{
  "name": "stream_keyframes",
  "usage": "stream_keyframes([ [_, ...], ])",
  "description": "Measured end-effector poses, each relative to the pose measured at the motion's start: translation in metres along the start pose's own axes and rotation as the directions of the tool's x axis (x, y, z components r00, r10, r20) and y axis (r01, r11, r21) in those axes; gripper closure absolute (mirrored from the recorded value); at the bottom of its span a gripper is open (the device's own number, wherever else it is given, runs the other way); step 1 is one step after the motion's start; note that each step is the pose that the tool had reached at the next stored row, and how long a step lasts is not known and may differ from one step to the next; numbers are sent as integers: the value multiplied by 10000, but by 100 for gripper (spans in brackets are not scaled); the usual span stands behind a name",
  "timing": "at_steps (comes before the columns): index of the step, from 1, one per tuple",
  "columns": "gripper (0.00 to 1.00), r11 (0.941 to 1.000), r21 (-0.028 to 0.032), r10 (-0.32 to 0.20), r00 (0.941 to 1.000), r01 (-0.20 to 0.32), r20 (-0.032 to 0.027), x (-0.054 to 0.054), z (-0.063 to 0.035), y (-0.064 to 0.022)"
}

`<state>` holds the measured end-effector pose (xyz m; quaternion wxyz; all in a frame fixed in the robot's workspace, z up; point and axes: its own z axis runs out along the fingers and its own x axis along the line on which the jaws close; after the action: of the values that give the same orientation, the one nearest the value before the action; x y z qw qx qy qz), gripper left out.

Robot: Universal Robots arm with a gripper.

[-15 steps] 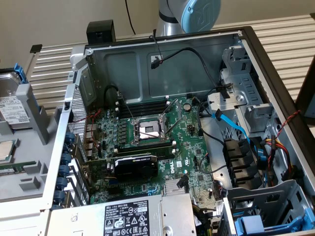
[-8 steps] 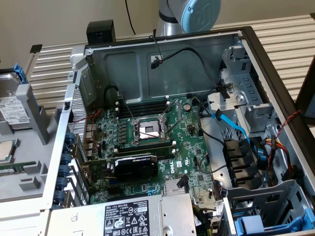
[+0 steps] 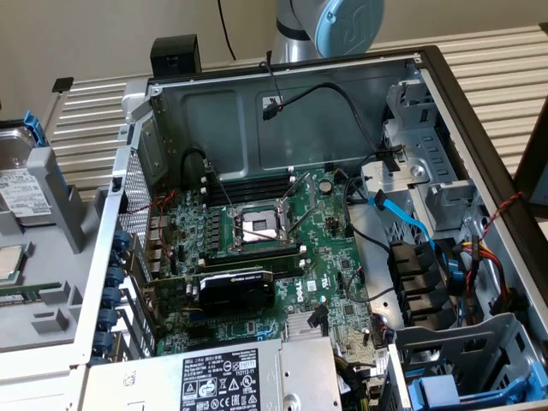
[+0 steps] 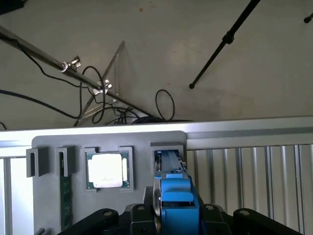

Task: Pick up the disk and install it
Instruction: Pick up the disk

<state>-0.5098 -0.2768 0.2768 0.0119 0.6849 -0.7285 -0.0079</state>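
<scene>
The disk (image 3: 15, 187), cut off at the exterior view's left edge, stands by the end effector (image 4: 175, 218), whose grip I cannot tell

disk (image 4: 176, 196) (blue carrier) upright in grey holder (image 4: 107, 139) slot | processor chip (image 4: 106, 170) beside

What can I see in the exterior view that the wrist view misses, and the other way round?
Exterior view: the open computer case with its motherboard, graphics card and power supply, plus the arm's blue joint. Wrist view: the floor, with black cables and a stand's pole. Both: the grey holder, with the disk in its blue carrier and the processor chip slotted in it.
</scene>
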Motion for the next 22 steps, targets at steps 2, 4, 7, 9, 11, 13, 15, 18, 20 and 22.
stream_keyframes([
  [2, 63, 10000, 1, -18, 10000, 18, 0, 0, 1, 0],
  [4, 63, 10000, 2, -97, 10000, 97, -3, 0, 1, 1],
  [7, 63, 9997, 2, -244, 9997, 244, -6, 0, 1, 5],
  [9, 63, 9996, 3, -289, 9996, 289, -7, 1, 1, 6],
  [11, 63, 9996, 2, -297, 9996, 297, -8, 0, 0, 7],
  [13, 63, 9996, 2, -298, 9996, 298, -8, 0, 0, 7],
  [15, 63, 9996, 4, -298, 9996, 298, -8, 1, -2, 8],
  [18, 63, 9996, 3, -298, 9996, 298, -7, 0, -9, 8],
  [20, 63, 9996, 3, -298, 9996, 298, -7, 1, -17, 9],
  [22, 63, 9996, 4, -298, 9996, 298, -7, 0, -26, 9],
])
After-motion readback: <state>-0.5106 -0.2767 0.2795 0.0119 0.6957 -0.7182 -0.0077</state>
